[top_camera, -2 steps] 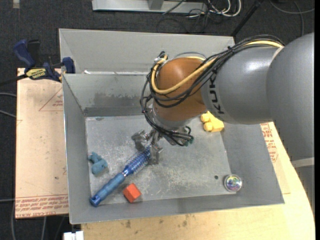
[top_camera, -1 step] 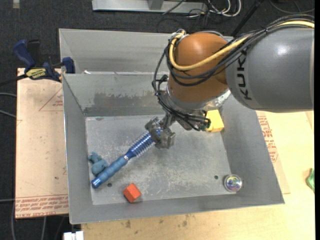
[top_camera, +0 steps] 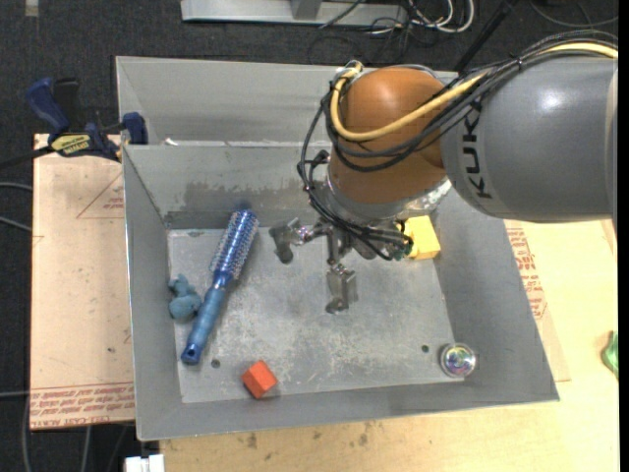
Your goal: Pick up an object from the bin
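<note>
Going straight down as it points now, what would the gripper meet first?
Probably bare bin floor: gripper hangs over an open patch, brush and yellow block off to the sides. Depth unclear.

Arm: grey link [top_camera: 550, 146] reaches in from the right, lying level across the upper right
Wrist: pointed straight down under a round orange cover [top_camera: 388, 126], with yellow and black cables [top_camera: 442, 103] looped over it
Jaws: spread apart, one out to the left, the other hanging lower, nearer the middle
</note>
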Robot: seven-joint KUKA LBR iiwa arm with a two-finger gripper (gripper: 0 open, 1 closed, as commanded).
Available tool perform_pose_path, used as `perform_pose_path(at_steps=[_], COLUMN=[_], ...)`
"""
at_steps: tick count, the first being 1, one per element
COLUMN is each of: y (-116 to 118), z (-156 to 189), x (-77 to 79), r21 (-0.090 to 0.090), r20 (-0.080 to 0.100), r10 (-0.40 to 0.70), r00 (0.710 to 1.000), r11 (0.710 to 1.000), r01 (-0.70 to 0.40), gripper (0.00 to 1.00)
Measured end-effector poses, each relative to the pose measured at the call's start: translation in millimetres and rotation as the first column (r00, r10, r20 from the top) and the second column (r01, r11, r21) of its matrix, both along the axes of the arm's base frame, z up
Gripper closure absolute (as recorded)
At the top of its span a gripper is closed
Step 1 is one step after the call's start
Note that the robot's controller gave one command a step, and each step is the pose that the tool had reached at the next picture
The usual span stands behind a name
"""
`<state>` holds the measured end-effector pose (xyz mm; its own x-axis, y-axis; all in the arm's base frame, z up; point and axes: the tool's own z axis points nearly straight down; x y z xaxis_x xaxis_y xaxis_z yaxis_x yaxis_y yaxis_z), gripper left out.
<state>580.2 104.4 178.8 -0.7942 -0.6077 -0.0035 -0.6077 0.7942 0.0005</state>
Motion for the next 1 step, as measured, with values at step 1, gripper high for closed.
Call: perform_pose_path(at_steps=[1], y=[95.5], z=[8.0], x=[17.5], r21=[0.004], r20=[0.001], r10=[-0.207], r00=[0.978], r11=[0.978], r01=[0.207], gripper=[0.00])
